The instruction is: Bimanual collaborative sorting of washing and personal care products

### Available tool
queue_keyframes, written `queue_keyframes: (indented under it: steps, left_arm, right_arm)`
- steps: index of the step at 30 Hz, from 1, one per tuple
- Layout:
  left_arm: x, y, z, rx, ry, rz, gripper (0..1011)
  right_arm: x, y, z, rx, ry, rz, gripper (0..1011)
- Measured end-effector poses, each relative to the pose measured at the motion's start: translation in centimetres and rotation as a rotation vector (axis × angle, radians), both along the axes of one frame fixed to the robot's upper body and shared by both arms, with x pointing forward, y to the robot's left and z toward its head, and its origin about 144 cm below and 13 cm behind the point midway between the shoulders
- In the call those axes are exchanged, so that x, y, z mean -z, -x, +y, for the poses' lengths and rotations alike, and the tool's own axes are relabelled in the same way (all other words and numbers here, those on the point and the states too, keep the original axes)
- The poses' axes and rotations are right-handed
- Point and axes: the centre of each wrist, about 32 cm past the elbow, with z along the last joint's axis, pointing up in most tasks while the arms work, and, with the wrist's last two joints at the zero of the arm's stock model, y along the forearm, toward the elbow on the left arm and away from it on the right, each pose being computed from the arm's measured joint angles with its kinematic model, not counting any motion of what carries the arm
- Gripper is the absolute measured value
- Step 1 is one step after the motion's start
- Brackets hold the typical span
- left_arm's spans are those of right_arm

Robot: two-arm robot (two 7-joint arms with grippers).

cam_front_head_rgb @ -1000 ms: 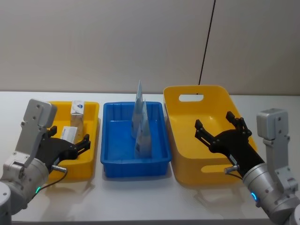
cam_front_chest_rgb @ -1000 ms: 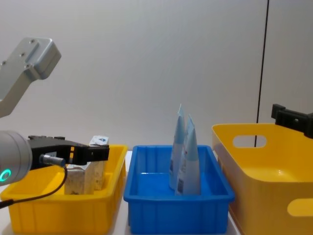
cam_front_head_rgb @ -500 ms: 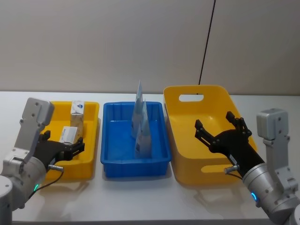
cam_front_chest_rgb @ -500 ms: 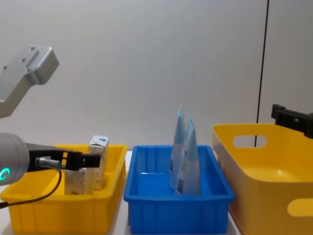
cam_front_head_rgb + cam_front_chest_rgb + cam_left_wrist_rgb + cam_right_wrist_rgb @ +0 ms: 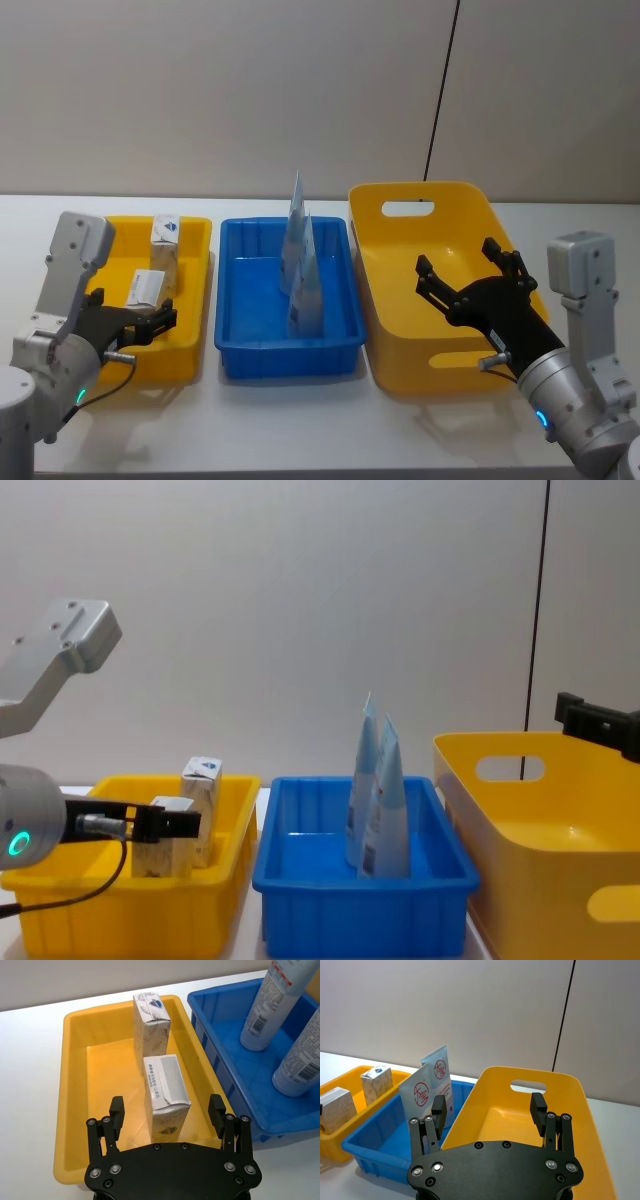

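Both wide open and empty: left gripper (image 5: 158,322) near the front carton (image 5: 147,287), right gripper (image 5: 458,264) over the large yellow bin (image 5: 470,188)

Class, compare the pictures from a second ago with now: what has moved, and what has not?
The left gripper, open and empty, moved a little to the left and sank lower over the small yellow bin. Nothing was gripped or released. The right gripper stayed open above the large yellow bin; the cartons and tubes kept their places.
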Motion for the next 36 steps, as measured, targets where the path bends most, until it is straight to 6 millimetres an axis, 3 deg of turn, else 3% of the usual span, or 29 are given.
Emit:
queue_keyframes:
  steps: [36]
  left_arm:
    - [1.3, -2.2, -0.2, -0.003, 0.012, 0.038, 1001]
  right_arm:
    - [0.0, 0.0, 0.0, 0.0, 0.0, 0.0, 1003]
